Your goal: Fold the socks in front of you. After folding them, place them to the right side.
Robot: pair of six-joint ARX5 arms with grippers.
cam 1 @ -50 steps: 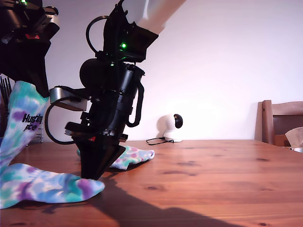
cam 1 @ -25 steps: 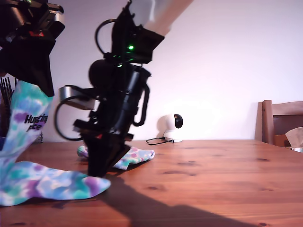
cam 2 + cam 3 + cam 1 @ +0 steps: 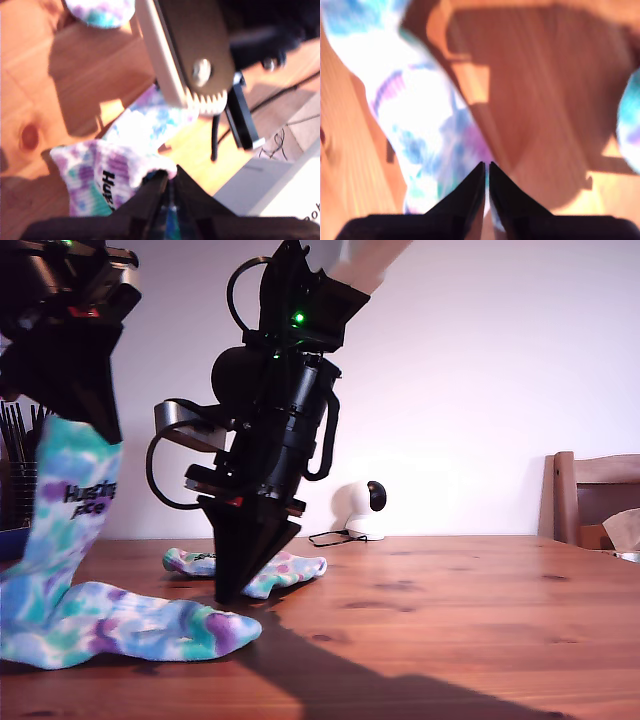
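My second gripper [image 3: 228, 595] has lifted rightward in the exterior view, jaws pressed together; my first gripper [image 3: 167, 176] pinches the near sock's [image 3: 110, 625] cuff, far sock [image 3: 262, 572] behind.

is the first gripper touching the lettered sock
Touching. The first wrist view shows my first gripper shut on the cuff of the lettered sock.

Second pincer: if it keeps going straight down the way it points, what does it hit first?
Probably the far sock lying flat on the table. My second pincer points steeply down, tips shut, at that sock's fabric; depth is uncertain, so it could meet bare wood beside it.
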